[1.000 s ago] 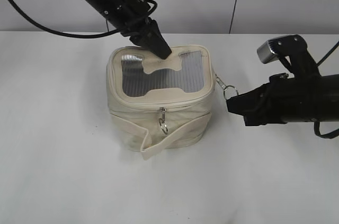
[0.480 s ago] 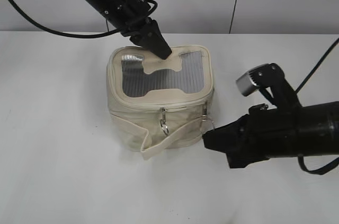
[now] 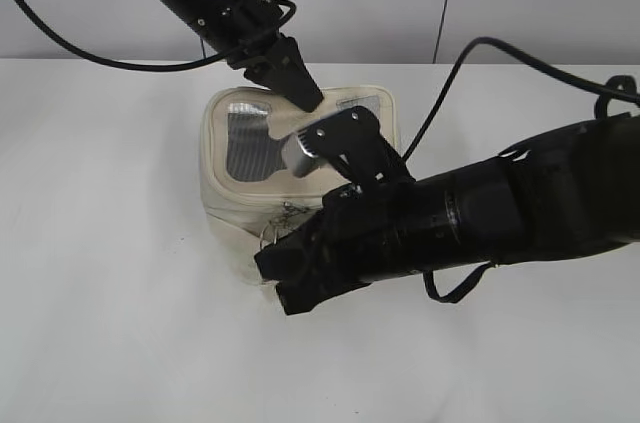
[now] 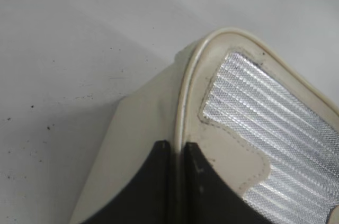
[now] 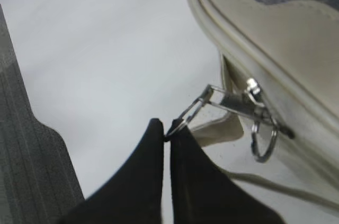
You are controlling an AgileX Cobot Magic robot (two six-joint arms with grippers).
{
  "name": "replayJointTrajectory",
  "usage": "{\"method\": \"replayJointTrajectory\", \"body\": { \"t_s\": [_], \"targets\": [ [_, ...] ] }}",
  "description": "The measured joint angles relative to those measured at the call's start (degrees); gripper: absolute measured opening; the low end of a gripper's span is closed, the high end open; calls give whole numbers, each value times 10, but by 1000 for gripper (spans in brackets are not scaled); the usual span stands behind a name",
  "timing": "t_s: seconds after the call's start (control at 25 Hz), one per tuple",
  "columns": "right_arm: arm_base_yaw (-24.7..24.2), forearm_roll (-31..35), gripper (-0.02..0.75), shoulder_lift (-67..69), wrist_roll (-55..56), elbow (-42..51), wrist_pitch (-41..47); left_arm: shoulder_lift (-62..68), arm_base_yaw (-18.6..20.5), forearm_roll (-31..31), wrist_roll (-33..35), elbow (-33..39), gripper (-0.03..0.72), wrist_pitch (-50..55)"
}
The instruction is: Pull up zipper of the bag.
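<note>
Swung across the front of the bag, your right gripper is clamped on a ring pull, dragging the zipper along; left gripper pinches the rim; closure looks nearly finished.
</note>
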Motion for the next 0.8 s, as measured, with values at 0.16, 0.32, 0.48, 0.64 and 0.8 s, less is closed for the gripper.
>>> {"method": "replayJointTrajectory", "body": {
  "t_s": [0.16, 0.32, 0.48, 0.64, 0.8],
  "targets": [
    [-8, -36, 57, 4, 94, 0, 3, 0, 0, 0, -12, 0, 50, -5],
    [-53, -192, 344, -26, 246, 29, 22, -6, 1, -4, -39, 0, 175, -21],
    [-136, -320, 552, -83, 380, 55, 38, -42, 12, -4, -72, 0, 244, -41],
    [-230, -389, 557, -141, 468, 55, 88, -94, 26, 37, -145, 3, 246, -68],
    [-316, -484, 555, -166, 562, 37, 146, -159, 27, 139, -224, 47, 237, -94]
  ]
}}
